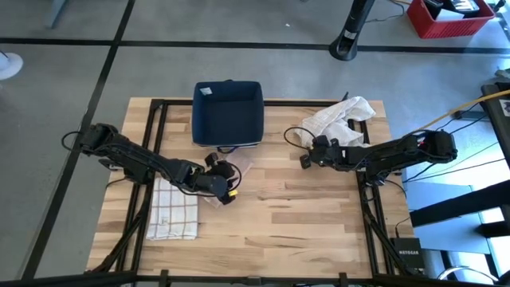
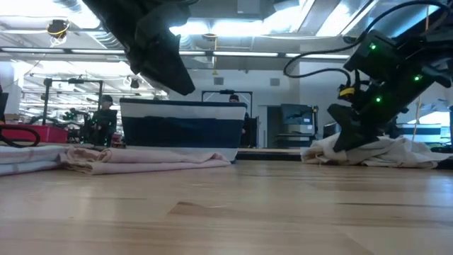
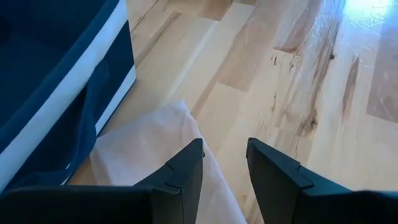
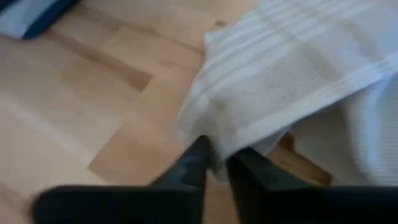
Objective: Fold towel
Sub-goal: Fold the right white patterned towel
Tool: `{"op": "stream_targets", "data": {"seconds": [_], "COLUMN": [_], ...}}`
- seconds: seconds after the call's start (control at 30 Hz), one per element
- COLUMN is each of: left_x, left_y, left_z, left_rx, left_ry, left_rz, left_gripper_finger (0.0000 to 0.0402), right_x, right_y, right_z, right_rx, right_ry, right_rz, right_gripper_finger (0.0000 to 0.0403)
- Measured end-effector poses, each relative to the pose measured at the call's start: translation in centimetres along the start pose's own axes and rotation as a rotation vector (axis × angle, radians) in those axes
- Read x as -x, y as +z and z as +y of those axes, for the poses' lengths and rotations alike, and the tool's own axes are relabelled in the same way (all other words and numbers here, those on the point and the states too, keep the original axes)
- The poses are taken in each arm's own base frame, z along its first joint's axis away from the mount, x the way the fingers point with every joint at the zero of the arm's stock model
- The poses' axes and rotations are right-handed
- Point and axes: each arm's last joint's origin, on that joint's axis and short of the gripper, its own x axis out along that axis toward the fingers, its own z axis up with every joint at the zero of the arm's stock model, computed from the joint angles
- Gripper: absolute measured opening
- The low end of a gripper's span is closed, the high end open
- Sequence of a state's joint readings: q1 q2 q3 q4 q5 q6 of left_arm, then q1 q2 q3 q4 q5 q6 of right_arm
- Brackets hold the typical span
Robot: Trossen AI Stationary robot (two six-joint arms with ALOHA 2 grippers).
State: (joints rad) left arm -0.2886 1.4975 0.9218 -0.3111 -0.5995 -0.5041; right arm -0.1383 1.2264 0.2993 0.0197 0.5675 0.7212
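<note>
With the right gripper (image 4: 214,163) pinching the edge of the crumpled towel (image 1: 341,118) at the table's (image 1: 303,215) far right corner, lift slowly so the hem stays caught, while the left gripper (image 3: 224,165) waits spread.

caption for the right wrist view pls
Right gripper pinching the edge of a white striped towel on the wooden table.

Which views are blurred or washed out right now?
Right wrist view: soft and smeared, striped white towel and fingers both blurred. Left wrist view: sharp, with glare on the table at one corner. Low view: bright ceiling lights leave both arms as dark silhouettes. High view: evenly lit, clear.
</note>
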Motion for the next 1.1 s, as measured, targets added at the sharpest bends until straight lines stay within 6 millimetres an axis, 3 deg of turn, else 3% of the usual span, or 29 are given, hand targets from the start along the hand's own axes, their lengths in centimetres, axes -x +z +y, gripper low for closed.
{"op": "stream_targets", "data": {"seconds": [0.07, 0.27, 0.43, 0.63, 0.73, 0.83, 1.0, 1.1], "left_x": [0.0, 0.0, 0.1, 0.3, 0.4, 0.5, 0.7, 0.9], "left_y": [0.1, 0.1, 0.1, 0.5, 0.9, 1.0, 0.9, 1.1], "left_z": [0.0, -0.1, -0.2, -0.8, -1.0, -1.1, -1.4, -1.7], "left_rx": [-0.004, 0.0, 0.012, 0.017, 0.004, 0.0, 0.006, 0.033], "left_ry": [-0.003, -0.006, -0.014, -0.048, -0.067, -0.074, -0.086, -0.111], "left_rz": [-0.006, -0.009, -0.016, -0.063, -0.099, -0.111, -0.116, -0.146], "left_gripper_finger": [0.0117, 0.0117, 0.0117, 0.0117, 0.0117, 0.0117, 0.0117, 0.0117], "right_x": [0.0, 1.7, 5.2, 9.9, 12.2, 14.3, 18.8, 20.7], "right_y": [-0.1, -0.4, -0.9, -0.9, 0.6, 3.4, 9.2, 11.5], "right_z": [0.2, 3.3, 7.1, 11.5, 13.4, 14.8, 15.9, 15.8], "right_rx": [0.028, 0.087, 0.139, 0.203, 0.317, 0.413, 0.578, 0.642], "right_ry": [0.038, 0.366, 0.589, 0.723, 0.733, 0.671, 0.51, 0.428], "right_rz": [0.025, 0.05, 0.039, -0.08, -0.186, -0.293, -0.46, -0.509], "right_gripper_finger": [0.0013, 0.0005, 0.0005, 0.0004, 0.0004, 0.0003, 0.0004, 0.0003]}}
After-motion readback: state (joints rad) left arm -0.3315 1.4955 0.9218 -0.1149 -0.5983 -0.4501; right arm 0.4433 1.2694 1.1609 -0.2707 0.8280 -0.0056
